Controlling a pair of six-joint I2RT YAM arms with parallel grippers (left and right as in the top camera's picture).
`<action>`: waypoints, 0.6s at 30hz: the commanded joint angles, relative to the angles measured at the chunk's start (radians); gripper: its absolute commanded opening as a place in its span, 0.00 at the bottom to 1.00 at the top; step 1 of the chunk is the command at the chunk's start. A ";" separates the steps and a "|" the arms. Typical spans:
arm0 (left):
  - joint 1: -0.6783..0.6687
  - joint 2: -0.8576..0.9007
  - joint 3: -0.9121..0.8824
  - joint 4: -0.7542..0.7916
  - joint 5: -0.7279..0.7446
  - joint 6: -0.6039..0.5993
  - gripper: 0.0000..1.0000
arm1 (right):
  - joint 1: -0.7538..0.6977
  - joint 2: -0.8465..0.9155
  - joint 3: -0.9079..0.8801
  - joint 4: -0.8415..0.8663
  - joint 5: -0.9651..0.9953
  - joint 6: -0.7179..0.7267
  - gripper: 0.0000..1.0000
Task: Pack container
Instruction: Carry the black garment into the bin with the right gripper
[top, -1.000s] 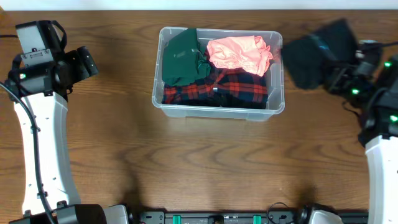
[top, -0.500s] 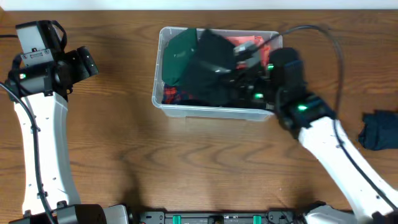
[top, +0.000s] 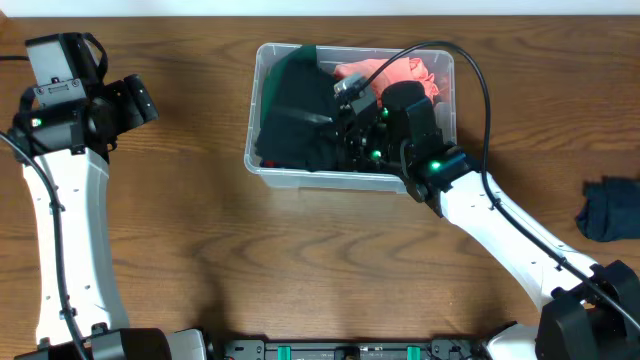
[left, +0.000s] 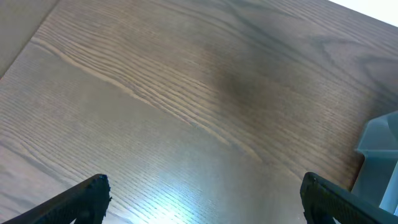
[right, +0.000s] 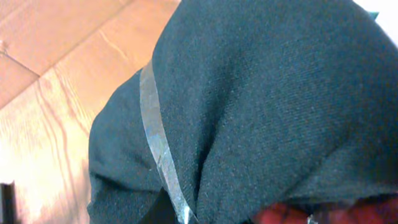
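The clear plastic container (top: 350, 181) stands at the table's back centre, with a pink garment (top: 395, 72) at its back right. A dark green-black garment (top: 295, 120) now covers its left and middle, draped over the other clothes. My right gripper (top: 350, 112) is above the container, holding that garment. In the right wrist view the dark garment (right: 261, 93) fills the frame and hides the fingers, with a shiny grey strip crossing it and a bit of red plaid (right: 292, 214) below. My left gripper (left: 205, 199) is open and empty over bare wood, left of the container.
A dark blue cloth (top: 610, 210) lies on the table at the far right. A corner of the container (left: 379, 155) shows at the right edge of the left wrist view. The right arm's cable arcs above the container's right end.
The right arm carried the dark garment from the far right to over the container and lowered it, covering the green and plaid clothes. The left arm has not moved.
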 joint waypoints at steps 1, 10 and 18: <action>0.002 0.004 -0.002 -0.002 -0.002 -0.002 0.98 | 0.006 -0.005 0.011 0.046 -0.005 -0.006 0.01; 0.002 0.004 -0.002 -0.002 -0.002 -0.002 0.98 | 0.006 0.037 0.011 0.067 -0.009 -0.053 0.01; 0.002 0.004 -0.002 -0.002 -0.002 -0.002 0.98 | 0.006 0.102 0.011 0.049 -0.049 -0.082 0.58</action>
